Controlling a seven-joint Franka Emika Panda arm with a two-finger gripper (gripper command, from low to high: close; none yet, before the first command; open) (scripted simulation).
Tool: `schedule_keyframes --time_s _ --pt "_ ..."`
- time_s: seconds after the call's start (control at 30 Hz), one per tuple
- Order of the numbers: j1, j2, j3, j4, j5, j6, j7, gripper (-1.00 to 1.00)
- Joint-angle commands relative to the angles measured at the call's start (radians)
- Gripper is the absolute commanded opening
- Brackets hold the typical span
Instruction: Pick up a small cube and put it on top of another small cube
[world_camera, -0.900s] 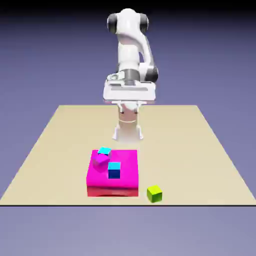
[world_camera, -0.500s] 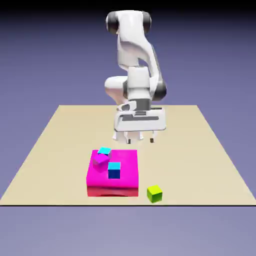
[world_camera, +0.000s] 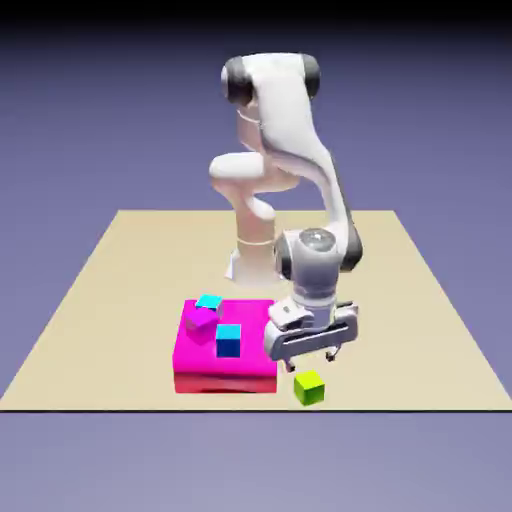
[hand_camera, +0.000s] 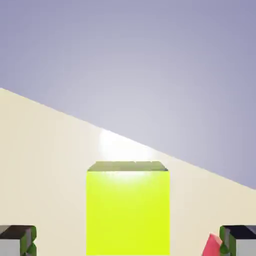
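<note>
The small lime cube (world_camera: 309, 387) rests on the tan table near its front edge, just to the exterior view's right of the magenta block. My gripper (world_camera: 313, 362) hovers directly over it, open, with its fingertips (world_camera: 331, 355) slightly above the cube's top and nothing held. In the hand view the lime cube (hand_camera: 127, 212) fills the lower middle, centred in my gripper (hand_camera: 128, 245), whose grey fingertips (hand_camera: 17, 240) stand wide apart at the bottom corners, clear of the cube's sides.
A flat magenta block (world_camera: 195, 357) lies left of the lime cube. On it stand two cyan-topped blue cubes (world_camera: 228, 341) and a magenta cube (world_camera: 205, 314). A sliver of the magenta block (hand_camera: 212, 246) shows beside the right fingertip.
The arm has swung down and forward from above the table's back to just over the lime cube. The gripper stayed open. No cube has moved.
</note>
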Motion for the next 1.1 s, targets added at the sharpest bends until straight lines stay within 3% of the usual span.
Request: schedule_keyframes --time_s 0.0,0.1,0.13,0.33,0.4,1.07 --pt "0.003 0.036 -0.004 0.008 -0.003 0.028 0.003 0.00" --pt "0.010 0.109 -0.012 0.024 -0.010 0.085 0.008 0.00" --pt "0.010 0.109 -0.012 0.024 -0.010 0.085 0.008 -1.00" --pt "-0.006 -0.072 0.008 -0.016 0.007 -0.056 -0.005 -1.00" --pt "0.026 -0.130 -0.064 0.048 0.053 -0.113 -0.055 -1.00" --pt "-0.481 -0.809 -0.013 -0.406 0.068 -0.401 0.556 -1.00"
